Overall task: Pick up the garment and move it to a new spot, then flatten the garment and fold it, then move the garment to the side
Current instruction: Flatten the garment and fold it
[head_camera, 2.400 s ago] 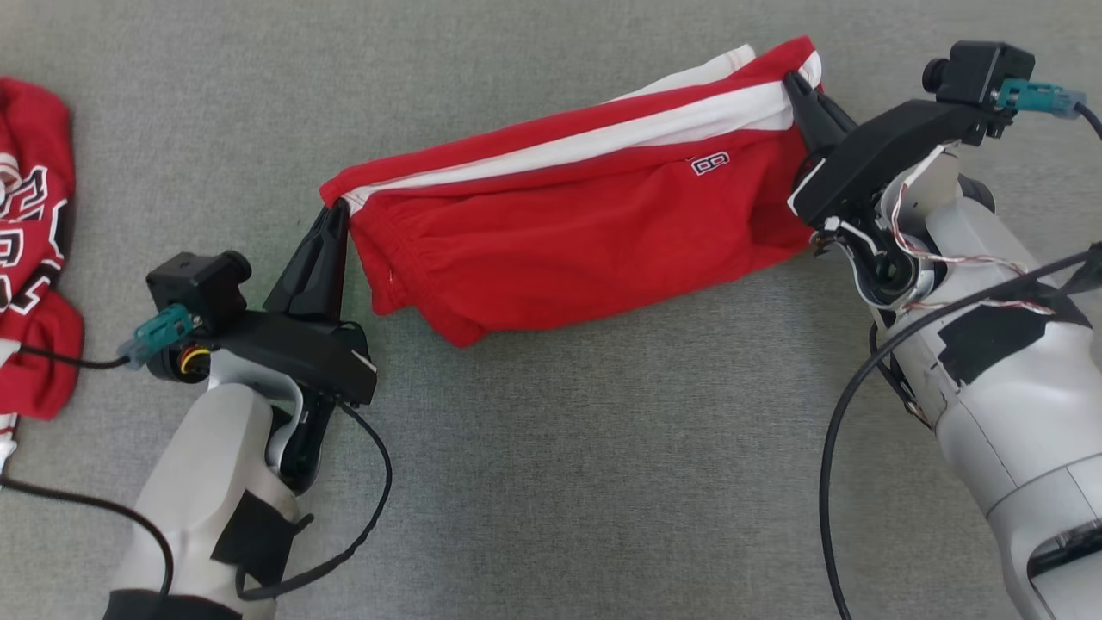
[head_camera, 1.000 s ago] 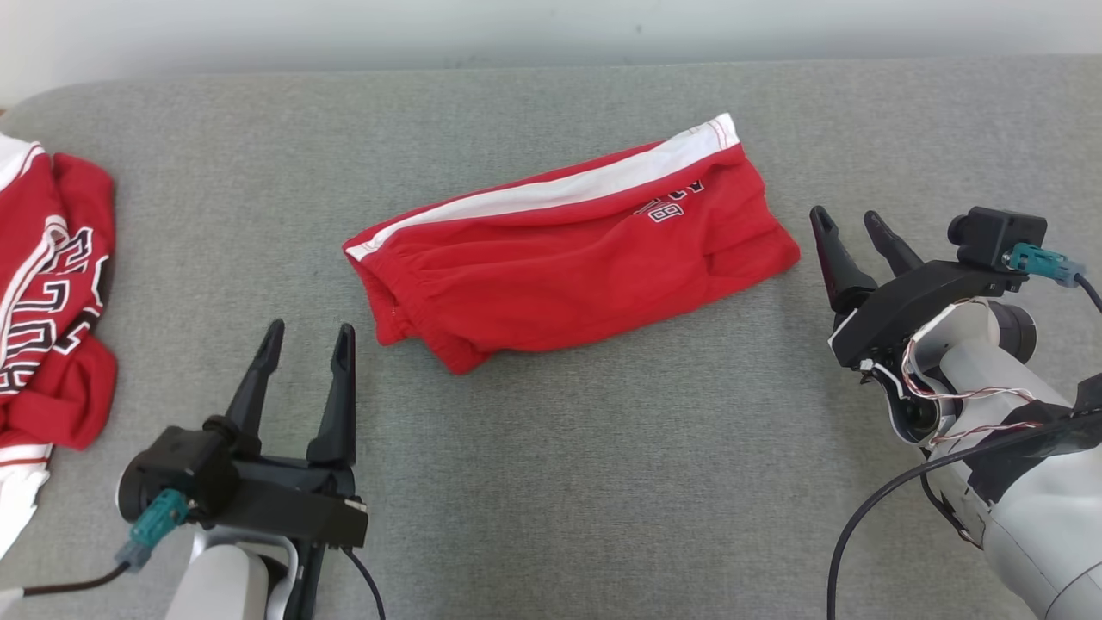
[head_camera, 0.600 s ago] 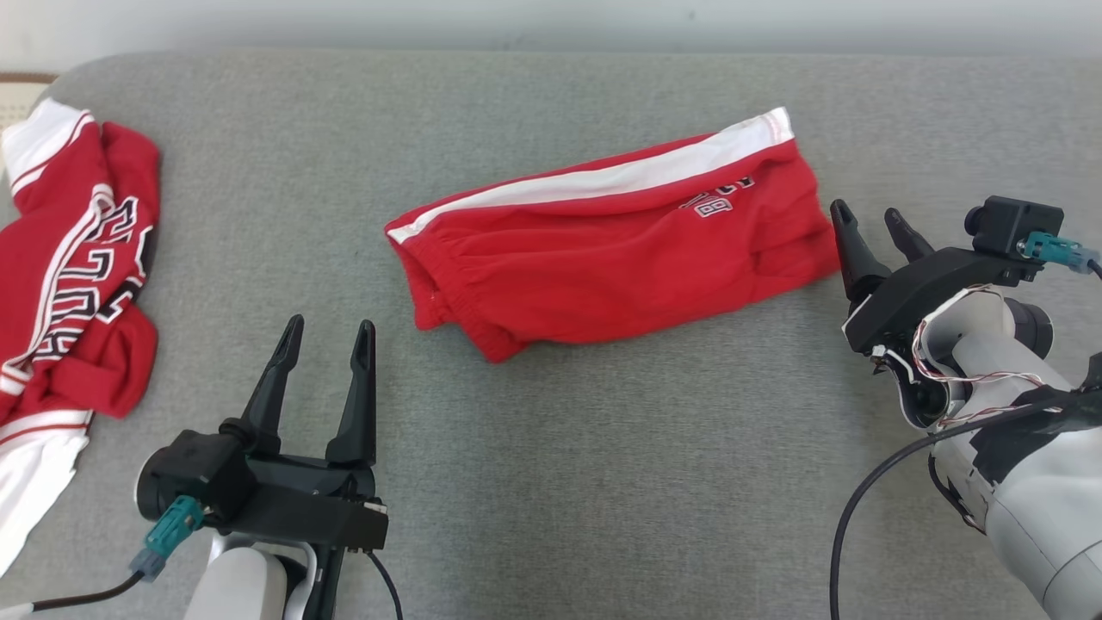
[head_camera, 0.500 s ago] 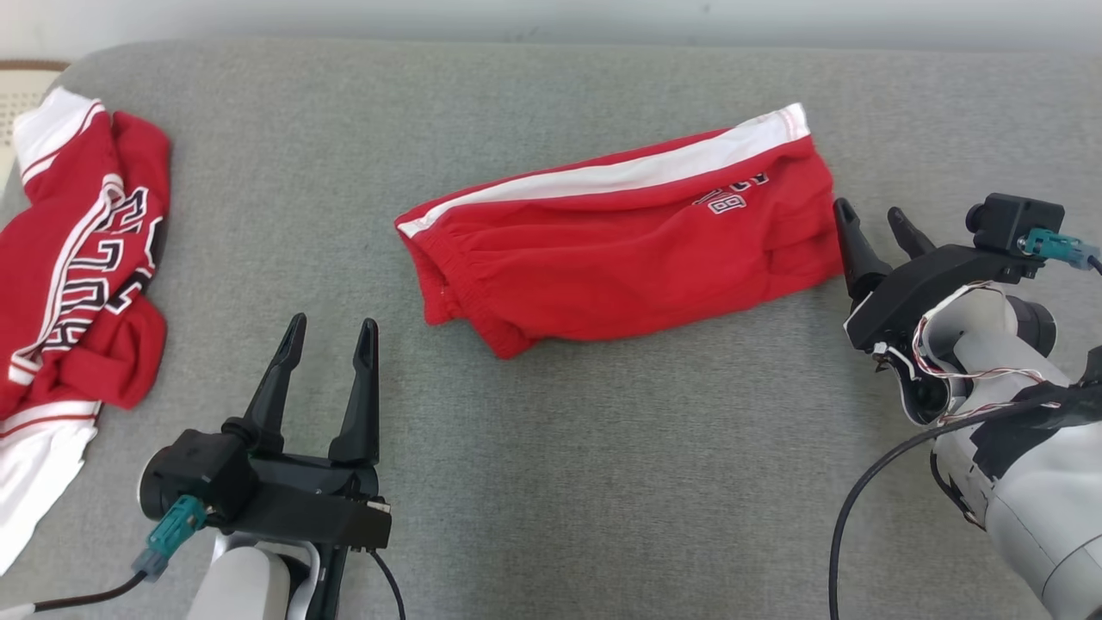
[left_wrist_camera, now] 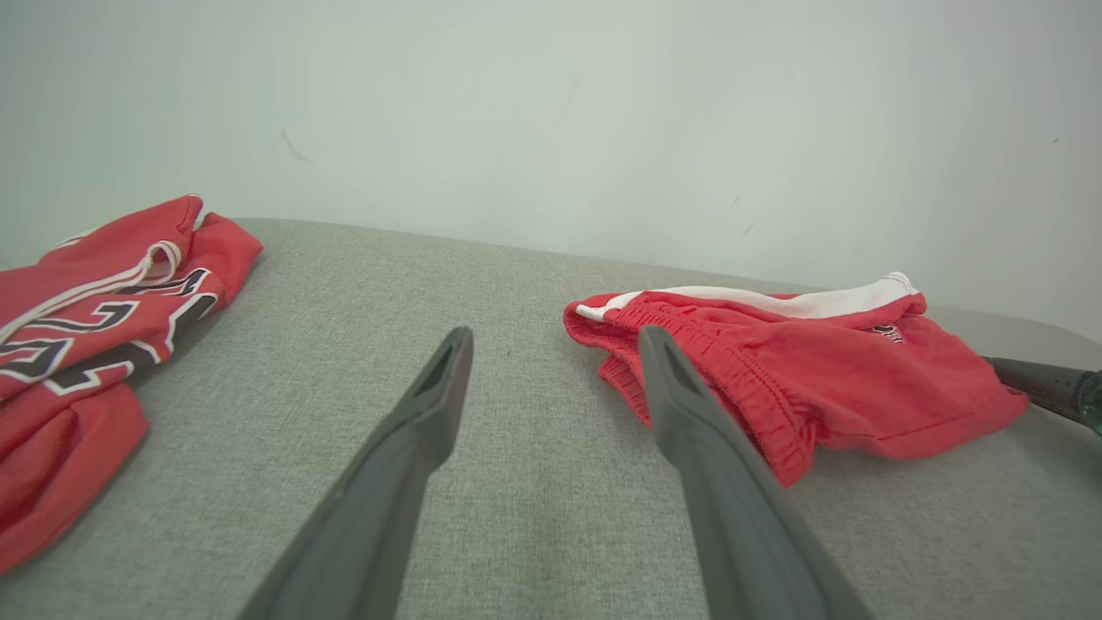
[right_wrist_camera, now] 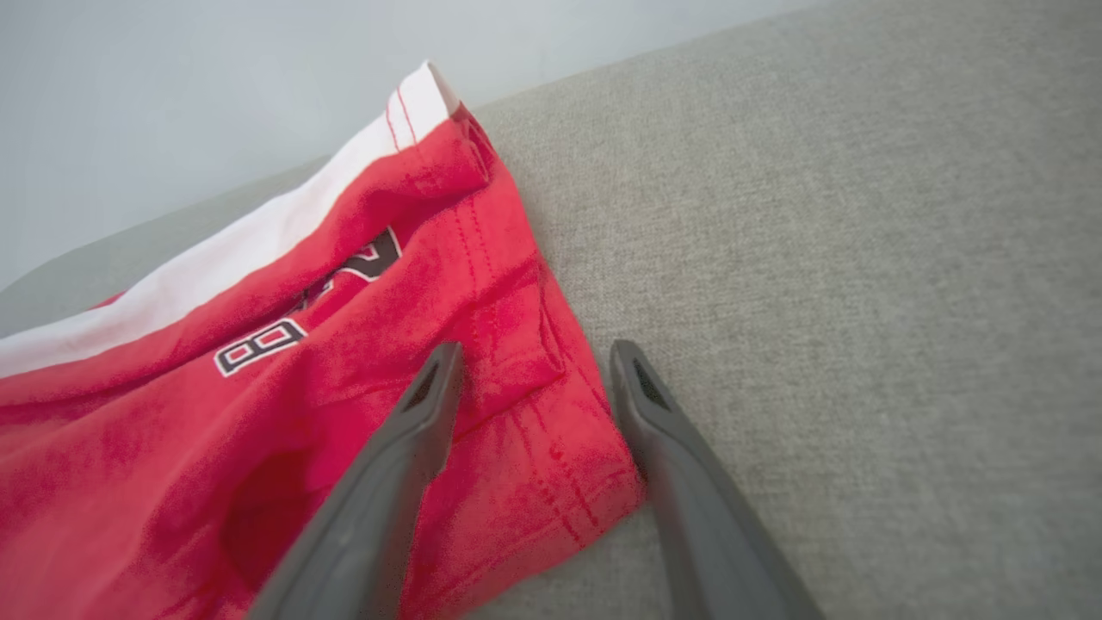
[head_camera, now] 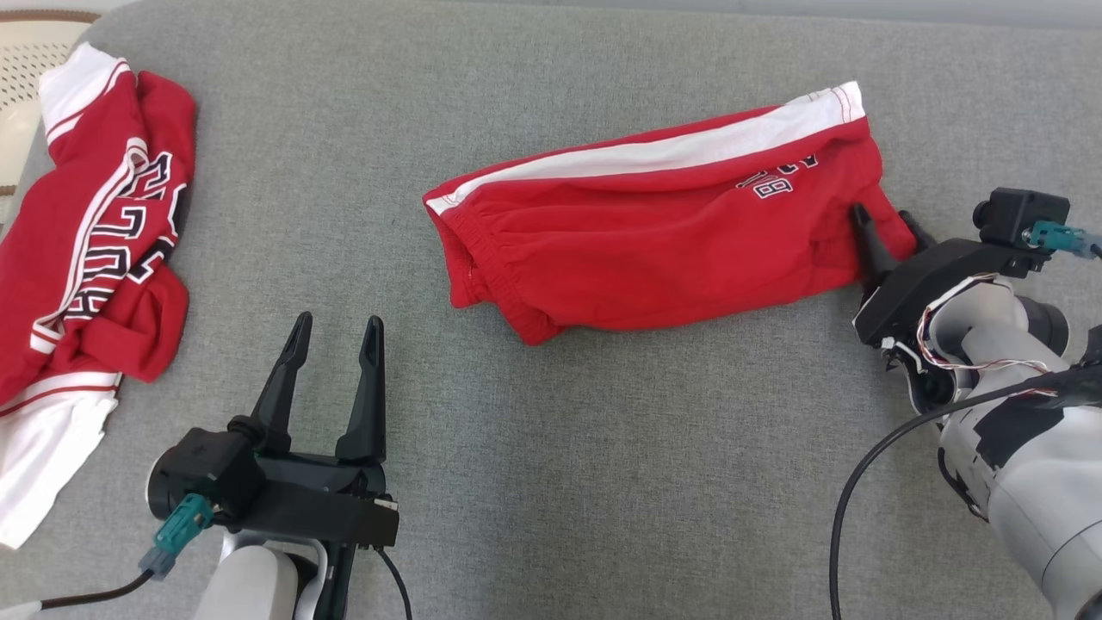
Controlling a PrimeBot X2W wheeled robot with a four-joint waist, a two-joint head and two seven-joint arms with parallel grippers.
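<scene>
Far left: a red jersey [head_camera: 95, 215] with white trim is lying crumpled on the grey padded surface [head_camera: 603, 482]. Large black letters outlined in white are running across its folds. The creases are breaking them up, so no whole word can be read.

Lower left: the left gripper [head_camera: 337, 320] is hovering over bare surface with its two dark fingers spread wide and nothing between them. It is sitting between the jersey and the shorts, and is touching neither.

Centre to right: the red shorts [head_camera: 654, 232] are lying folded in a long band, slanting up toward the right. The elastic waistband is facing left. A white side stripe is running along the far edge. Near the right end a small black-and-white print is showing. One character is looking like an "8", possibly a "B", and the rest is tucked into a fold.

Right: the right gripper [head_camera: 882, 215] is sitting at the shorts' near right corner. Its fingers are standing apart and straddling the hem. In the right wrist view one finger is lying over the red cloth, the other just off its edge above the grey surface. The fingers are not pinching the cloth.
</scene>
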